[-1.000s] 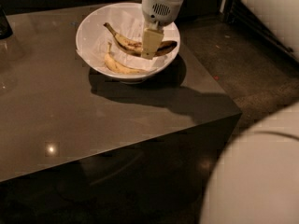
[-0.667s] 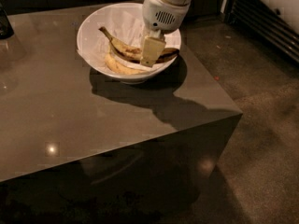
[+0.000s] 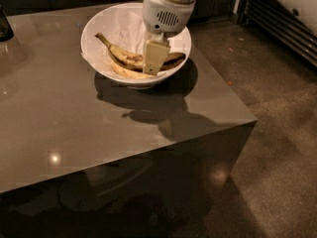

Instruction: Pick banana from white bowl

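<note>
The white bowl [image 3: 99,21], lined with white paper, stands at the back of the brown table [image 3: 74,123]. The banana [image 3: 126,57], brown-streaked with a long stem pointing up-left and a dark tip at the right, hangs over the bowl. A paler banana [image 3: 124,72] lies just in front of it. My gripper [image 3: 154,64] reaches down over the bowl from above, holding the brown-streaked banana and hiding part of it. The banana is held above the bowl.
A dark object [image 3: 4,24] stands at the table's far left edge. The table's right edge [image 3: 233,88] drops to a speckled floor [image 3: 277,113]. A slatted grille [image 3: 282,24] runs along the far right.
My gripper has moved slightly left over the bowl with the brown-streaked banana. The white robot body at the lower right has left the view.
</note>
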